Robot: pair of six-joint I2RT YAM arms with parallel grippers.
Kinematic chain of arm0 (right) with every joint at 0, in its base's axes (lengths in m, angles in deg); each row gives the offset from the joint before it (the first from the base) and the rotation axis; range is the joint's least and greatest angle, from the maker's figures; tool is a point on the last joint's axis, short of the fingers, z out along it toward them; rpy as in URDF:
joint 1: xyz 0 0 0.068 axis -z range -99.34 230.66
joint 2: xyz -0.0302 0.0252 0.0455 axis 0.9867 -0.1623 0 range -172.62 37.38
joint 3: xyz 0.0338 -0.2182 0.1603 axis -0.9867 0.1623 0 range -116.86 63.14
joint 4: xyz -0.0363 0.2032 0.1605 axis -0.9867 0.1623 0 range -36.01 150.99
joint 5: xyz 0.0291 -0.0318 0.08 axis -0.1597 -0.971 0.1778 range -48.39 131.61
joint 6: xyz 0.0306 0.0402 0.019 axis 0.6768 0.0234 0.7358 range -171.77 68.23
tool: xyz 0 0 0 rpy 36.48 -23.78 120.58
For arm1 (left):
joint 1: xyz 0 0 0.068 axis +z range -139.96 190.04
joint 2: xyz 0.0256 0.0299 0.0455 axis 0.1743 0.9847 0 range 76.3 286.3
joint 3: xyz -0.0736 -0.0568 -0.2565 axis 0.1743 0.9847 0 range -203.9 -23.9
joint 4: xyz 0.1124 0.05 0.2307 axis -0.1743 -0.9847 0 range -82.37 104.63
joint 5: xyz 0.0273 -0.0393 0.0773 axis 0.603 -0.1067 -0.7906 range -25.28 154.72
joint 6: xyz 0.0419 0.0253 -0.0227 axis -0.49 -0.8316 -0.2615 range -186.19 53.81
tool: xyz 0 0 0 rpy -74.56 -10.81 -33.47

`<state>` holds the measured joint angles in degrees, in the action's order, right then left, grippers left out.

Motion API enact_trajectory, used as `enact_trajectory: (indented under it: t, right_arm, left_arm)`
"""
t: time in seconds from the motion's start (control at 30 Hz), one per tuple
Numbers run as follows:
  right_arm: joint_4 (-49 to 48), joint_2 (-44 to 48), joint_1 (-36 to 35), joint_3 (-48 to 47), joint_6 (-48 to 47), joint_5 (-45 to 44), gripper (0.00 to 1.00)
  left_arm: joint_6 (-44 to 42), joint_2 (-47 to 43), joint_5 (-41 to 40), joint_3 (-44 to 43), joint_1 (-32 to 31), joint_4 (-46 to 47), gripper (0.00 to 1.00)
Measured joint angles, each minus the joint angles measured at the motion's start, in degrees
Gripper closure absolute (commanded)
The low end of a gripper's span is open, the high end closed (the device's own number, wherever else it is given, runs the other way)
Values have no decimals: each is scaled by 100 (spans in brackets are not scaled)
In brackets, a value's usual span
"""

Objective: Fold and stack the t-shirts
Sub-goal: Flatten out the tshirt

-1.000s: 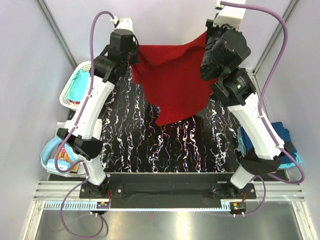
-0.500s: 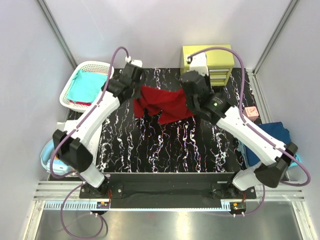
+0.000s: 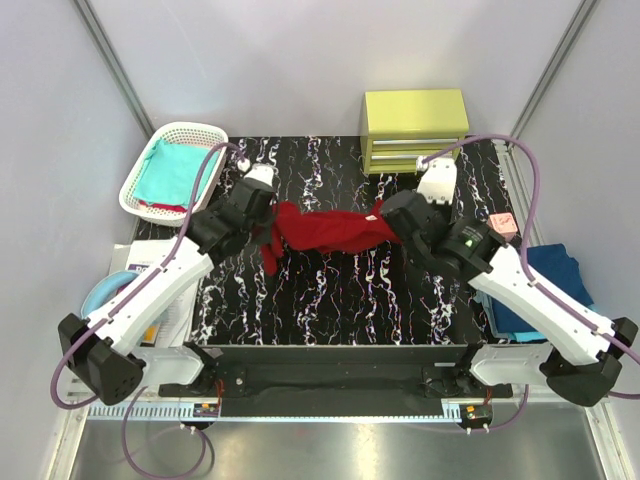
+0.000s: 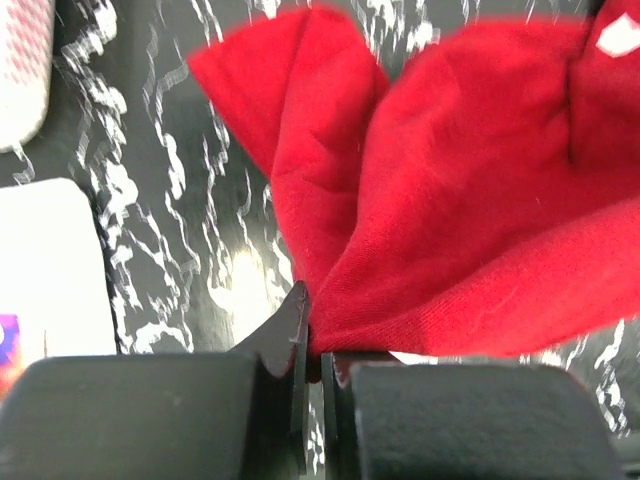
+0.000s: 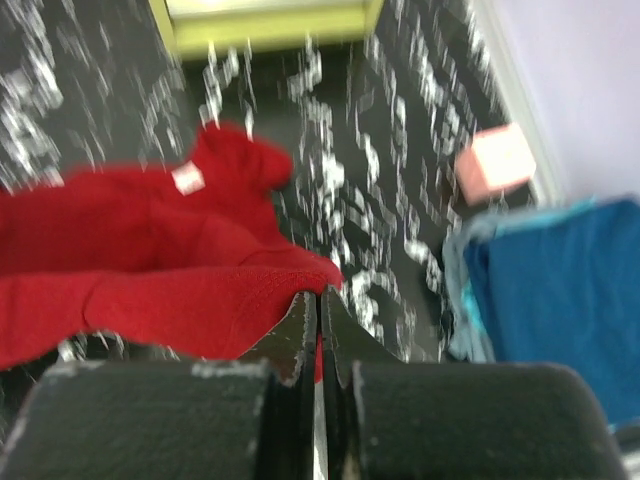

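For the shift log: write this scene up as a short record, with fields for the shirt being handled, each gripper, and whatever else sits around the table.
shirt in hand: red shirt, bunched, strung between both grippers low over the table
left gripper: shut on the shirt's left end
right gripper: shut on its right end
basket: far left corner, teal shirt inside
right edge: blue shirts in a pile
also: yellow drawer unit at the back, pink block near it
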<state>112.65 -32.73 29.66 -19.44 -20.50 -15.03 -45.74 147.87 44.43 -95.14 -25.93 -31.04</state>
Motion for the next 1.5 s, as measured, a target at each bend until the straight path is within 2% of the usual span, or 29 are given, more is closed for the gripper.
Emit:
enact_trajectory:
  t: [0.27,0.43,0.77,0.97,1.1,1.17,1.23,1.27,1.3,1.33,1.37,1.4,1.47,1.5]
  right_arm:
    - [925,278,-114,964,1231,717,100]
    - [1257,514,-114,1117,1652,992,100]
    - [1582,328,-125,1156,1921,1921,100]
    - [1727,-203,-160,1163,1906,2697,100]
    - [1762,-219,-188,1266,1915,3084,100]
    - [1773,-205,-192,1335,1921,3195,100]
    - [1775,-195,-192,1375,1937,3254,87]
    - [1775,-190,-192,1379,1954,3263,80]
    - [1773,-184,-192,1379,1976,3261,72]
    - [1773,-177,-192,1377,1996,3257,69]
    - [1779,-173,-192,1373,2015,3246,66]
    - [1788,-173,-192,1349,2009,3217,56]
    - [1803,-175,-192,1270,2006,3163,49]
    - [1810,-175,-195,1209,1989,3119,46]
  left_arm:
    - [372,-103,61,728,-413,-138,92]
    - [612,-114,151,1047,-573,-219,92]
    - [981,-4,280,1073,-761,-627,93]
    - [1158,92,452,1108,-857,-887,90]
    - [1283,92,649,1292,-960,-898,85]
    - [1340,92,750,1394,-1010,-914,75]
    - [1401,94,826,1467,-1069,-931,64]
    - [1403,103,848,1475,-1099,-957,51]
    - [1419,109,852,1475,-1137,-981,44]
    - [1425,116,855,1475,-1172,-984,39]
    - [1443,118,846,1475,-1200,-994,25]
    - [1456,118,831,1471,-1222,-1001,21]
    - [1453,118,785,1423,-1248,-1034,11]
    - [1447,118,763,1379,-1252,-1051,9]
